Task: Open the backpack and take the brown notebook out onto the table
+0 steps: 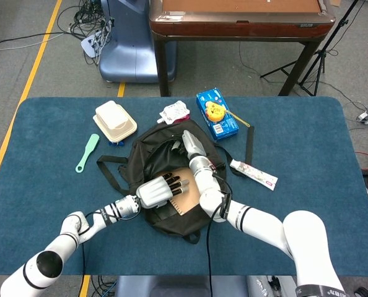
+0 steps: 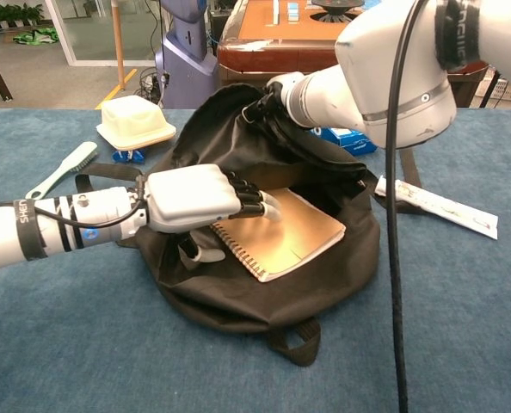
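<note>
The black backpack (image 1: pixel 148 162) (image 2: pixel 238 297) lies open in the middle of the table. The brown spiral notebook (image 1: pixel 185 190) (image 2: pixel 294 237) lies flat inside its mouth, partly showing. My right hand (image 1: pixel 191 143) (image 2: pixel 275 93) grips the upper flap at the far rim and holds it lifted. My left hand (image 1: pixel 155 192) (image 2: pixel 195 196) reaches into the opening from the left. Its fingertips (image 2: pixel 257 202) rest on the notebook's far-left part by the spiral, and its thumb (image 2: pixel 202 255) hangs apart below, left of the spiral edge.
A cream lunch box (image 1: pixel 115 121) (image 2: pixel 133 121) and a green brush (image 1: pixel 87 152) (image 2: pixel 62 169) lie left of the bag. A white pouch (image 1: pixel 173 112) and a blue box (image 1: pixel 216 113) lie behind it. A white packet (image 1: pixel 253 174) (image 2: pixel 445 209) lies to its right.
</note>
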Controlling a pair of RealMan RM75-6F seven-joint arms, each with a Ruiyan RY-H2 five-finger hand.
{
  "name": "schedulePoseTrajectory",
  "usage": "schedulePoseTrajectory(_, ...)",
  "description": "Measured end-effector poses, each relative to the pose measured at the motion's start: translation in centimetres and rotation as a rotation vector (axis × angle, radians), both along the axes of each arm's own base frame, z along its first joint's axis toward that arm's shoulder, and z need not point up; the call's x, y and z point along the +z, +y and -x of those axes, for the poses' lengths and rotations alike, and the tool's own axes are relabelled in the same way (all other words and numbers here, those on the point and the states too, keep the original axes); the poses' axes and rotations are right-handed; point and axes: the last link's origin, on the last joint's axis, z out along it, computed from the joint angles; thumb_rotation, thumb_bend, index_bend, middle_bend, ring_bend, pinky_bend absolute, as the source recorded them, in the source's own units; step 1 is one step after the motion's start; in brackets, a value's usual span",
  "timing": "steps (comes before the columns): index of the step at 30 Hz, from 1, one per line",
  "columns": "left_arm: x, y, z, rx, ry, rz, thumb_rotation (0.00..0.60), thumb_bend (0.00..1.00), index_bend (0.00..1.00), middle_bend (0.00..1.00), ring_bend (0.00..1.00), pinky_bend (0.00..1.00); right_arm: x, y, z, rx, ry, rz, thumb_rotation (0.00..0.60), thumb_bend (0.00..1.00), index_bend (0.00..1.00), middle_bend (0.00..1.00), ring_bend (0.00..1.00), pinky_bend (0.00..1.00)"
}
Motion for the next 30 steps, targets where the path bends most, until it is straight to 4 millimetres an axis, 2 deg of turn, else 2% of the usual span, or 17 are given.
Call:
schedulePoseTrajectory(9, -0.9, 0.2, -0.9, 0.052, -0.029, 0.016, 0.6, 0.27, 0.15, 0.13, 0.16, 0.23, 0.2, -0.3, 0.4, -0.008, 0.001, 0.007, 0.6, 1.0, 0.7, 0.37, 0.12, 0.17)
schedulePoseTrajectory(14, -1.5, 0.3, -1.5, 0.086, -0.062, 0.029, 0.6, 0.27, 0.24, 0.14, 0.16, 0.23, 0.3, -0.4, 0.6, -0.014, 0.003, 0.012, 0.6, 1.0, 0.7, 0.37, 0.12, 0.17)
schedulePoseTrajectory(17, -1.7, 0.3, -2.0, 0.106, -0.091, 0.048, 0.6, 0.27, 0.33, 0.23, 0.2, 0.23, 0.4, -0.5, 0.7, -0.018, 0.0, 0.014, 0.6, 1.0, 0.7, 0.37, 0.12, 0.17)
schedulePoseTrajectory(19, -1.8, 0.2, -2.3, 0.114, -0.112, 0.062, 0.6, 0.27, 0.4, 0.32, 0.25, 0.23, 0.5, -0.6, 0.7, -0.019, 0.001, 0.018, 0.6, 1.0, 0.7, 0.37, 0.12, 0.17)
schedulePoseTrajectory(22, -1.9, 0.0, -2.6, 0.128, -0.147, 0.086, 0.6, 0.27, 0.45, 0.41, 0.29, 0.23, 0.6, -0.8, 0.8, -0.022, -0.003, 0.021, 0.6, 1.0, 0.7, 0.37, 0.12, 0.17)
schedulePoseTrajectory(30, -1.9, -0.9, -3.6, 0.172, -0.283, 0.187, 0.6, 0.28, 0.58, 0.56, 0.38, 0.23, 1.0, -1.3, 1.0, -0.037, -0.003, 0.036, 0.6, 1.0, 0.7, 0.37, 0.12, 0.17)
